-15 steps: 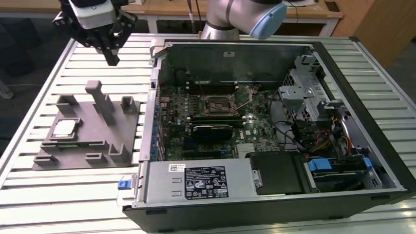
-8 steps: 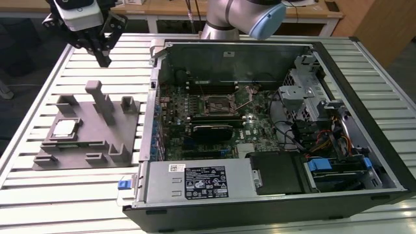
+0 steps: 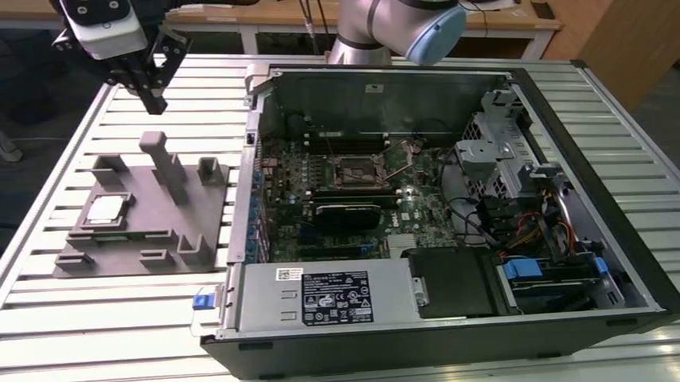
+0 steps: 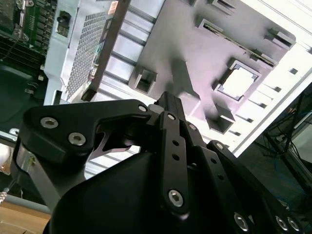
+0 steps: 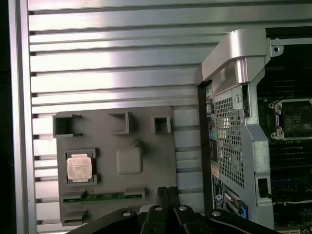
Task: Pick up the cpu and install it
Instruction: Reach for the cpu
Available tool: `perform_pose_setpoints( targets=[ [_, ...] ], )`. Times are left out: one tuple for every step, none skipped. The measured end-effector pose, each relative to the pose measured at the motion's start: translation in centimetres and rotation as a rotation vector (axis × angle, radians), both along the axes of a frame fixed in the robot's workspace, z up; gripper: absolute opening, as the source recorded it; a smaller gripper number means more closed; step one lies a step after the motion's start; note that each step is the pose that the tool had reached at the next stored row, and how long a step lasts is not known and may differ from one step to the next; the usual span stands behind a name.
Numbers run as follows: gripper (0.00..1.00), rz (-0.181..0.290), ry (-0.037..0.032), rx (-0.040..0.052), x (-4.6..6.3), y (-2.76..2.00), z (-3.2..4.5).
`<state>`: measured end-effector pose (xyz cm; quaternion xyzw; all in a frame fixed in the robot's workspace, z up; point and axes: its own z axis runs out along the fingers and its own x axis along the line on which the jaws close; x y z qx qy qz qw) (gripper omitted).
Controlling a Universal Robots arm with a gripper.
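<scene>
The cpu point(image 3: 104, 211) is a small silvery square lying flat in a recess of the grey fixture point(image 3: 127, 259), toward the exterior view's left. It also appears in both wrist views, as the cpu point(image 5: 79, 168) and as the cpu point(image 4: 239, 80). My gripper point(image 3: 156, 103) hangs well above the table beyond the fixture's far end, apart from the chip. Its black fingers point(image 5: 166, 192) are pressed together and shut on nothing, as the second wrist view also shows for the gripper point(image 4: 168, 101). The bare black socket point(image 3: 354, 167) sits on the motherboard inside the open case.
The open computer case point(image 3: 627, 263) fills the middle and right of the slatted table point(image 3: 64, 318). One tall post rises from the grey fixture. A green memory stick point(image 5: 105, 196) lies in a slot of it. The case's metal wall point(image 5: 234, 53) stands between fixture and motherboard.
</scene>
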<state>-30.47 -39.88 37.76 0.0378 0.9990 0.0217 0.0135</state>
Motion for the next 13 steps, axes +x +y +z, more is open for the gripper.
perform_pose_setpoints(
  targets=[
    [0.11,0.000,-0.0001,0.0000,-0.2,0.00,-0.10],
    [0.11,0.000,0.0000,0.0001,-0.4,0.00,-0.19],
    [0.11,0.000,0.0000,0.0001,-0.5,0.00,-0.29],
    [0.11,0.000,0.0000,0.0000,-0.7,0.01,-0.39],
    [0.11,0.000,0.0000,0.0000,-0.9,0.01,-0.48],
    [0.11,0.000,0.0000,0.0000,-1.1,0.01,-0.58],
    [0.11,0.000,0.0001,0.0000,-1.3,0.01,-0.67],
    [0.11,0.000,-0.0001,0.0000,-1.4,0.01,-0.78],
    [0.11,0.000,-0.0002,0.0001,-1.6,0.01,-0.89],
    [0.11,0.000,-0.0002,0.0002,-1.7,0.01,-1.00],
    [0.11,0.000,0.0001,0.0000,-1.9,0.01,-1.10],
    [0.11,0.000,0.0001,-0.0001,-2.0,0.01,-1.20],
    [0.11,0.000,0.0000,0.0001,-2.2,0.01,-1.31]
  ],
)
